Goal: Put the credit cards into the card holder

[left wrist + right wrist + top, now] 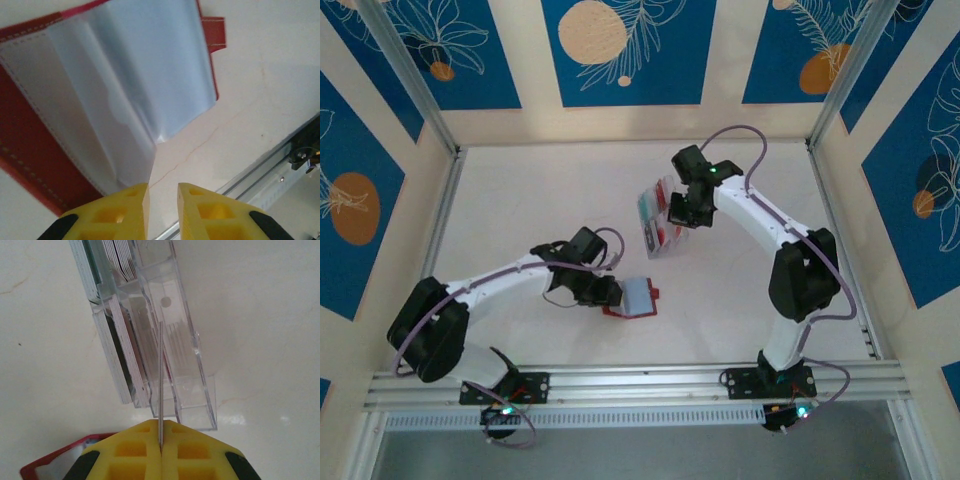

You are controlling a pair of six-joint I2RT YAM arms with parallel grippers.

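Red wallet (632, 297) is lying open just beside my left gripper (162, 187), its jaws standing slightly apart and empty. I'm clamping one thin card (160, 370) edge-on in my right gripper (160, 430), over the clear box (195, 390). I'm judging it needs keeping level, aiming squarely at a pocket (135, 90).

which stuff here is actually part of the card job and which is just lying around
Part of the job: card holder, open on the table; credit cards stacked in the clear box; one card pinched edge-on in the right gripper.
Just there: the clear box itself, only storing the cards; metal rail at the near edge; patterned wall panels.
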